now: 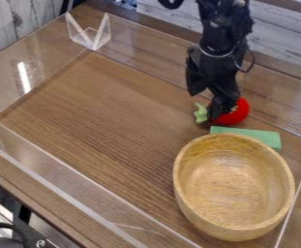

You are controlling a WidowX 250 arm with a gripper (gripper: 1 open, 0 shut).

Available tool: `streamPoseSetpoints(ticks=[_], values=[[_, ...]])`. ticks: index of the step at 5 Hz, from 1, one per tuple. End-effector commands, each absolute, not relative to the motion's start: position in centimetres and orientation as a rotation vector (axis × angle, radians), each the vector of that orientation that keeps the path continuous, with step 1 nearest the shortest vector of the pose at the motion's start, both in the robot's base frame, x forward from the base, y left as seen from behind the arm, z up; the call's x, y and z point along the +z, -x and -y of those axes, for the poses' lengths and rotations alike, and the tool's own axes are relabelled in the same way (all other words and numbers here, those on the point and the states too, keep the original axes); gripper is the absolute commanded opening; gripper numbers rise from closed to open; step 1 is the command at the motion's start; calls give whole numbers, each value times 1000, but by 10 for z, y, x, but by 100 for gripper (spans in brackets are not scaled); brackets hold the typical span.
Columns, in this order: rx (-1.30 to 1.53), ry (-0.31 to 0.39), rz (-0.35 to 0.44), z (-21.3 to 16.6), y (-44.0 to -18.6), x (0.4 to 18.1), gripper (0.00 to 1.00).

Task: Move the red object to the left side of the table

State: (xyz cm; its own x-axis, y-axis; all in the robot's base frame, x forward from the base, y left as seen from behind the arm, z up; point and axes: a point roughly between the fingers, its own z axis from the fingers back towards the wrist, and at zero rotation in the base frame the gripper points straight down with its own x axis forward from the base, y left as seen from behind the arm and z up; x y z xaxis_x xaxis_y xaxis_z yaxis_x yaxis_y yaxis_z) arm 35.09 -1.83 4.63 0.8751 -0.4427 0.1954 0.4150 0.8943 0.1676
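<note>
In the camera view, your gripper [215,95] hangs steeply downward with its jaws spread wide, straddling the red object [231,108], placed, by the look of it, so the fingers can close on either side; nothing is gripped yet. The red object sits on the right part of the table [101,116], between the gripper and a flat green piece [250,137], its leafy green tuft poking out. It looks round and smooth. The table is streaked wood grain behind clear walls; nearby sits a rounded, pale wooden bowl [234,184].
</note>
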Motion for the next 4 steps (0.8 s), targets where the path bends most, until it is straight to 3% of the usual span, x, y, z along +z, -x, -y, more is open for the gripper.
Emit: streamPoseSetpoints(ticks=[1,2,3,4], values=[[-423,-128,279,16,-358,56,100],[-417,-125,271,6,-359,54,0],[-374,-128,282,-2,-355,61,0],[-314,-135,323,-11,-350,85,0]])
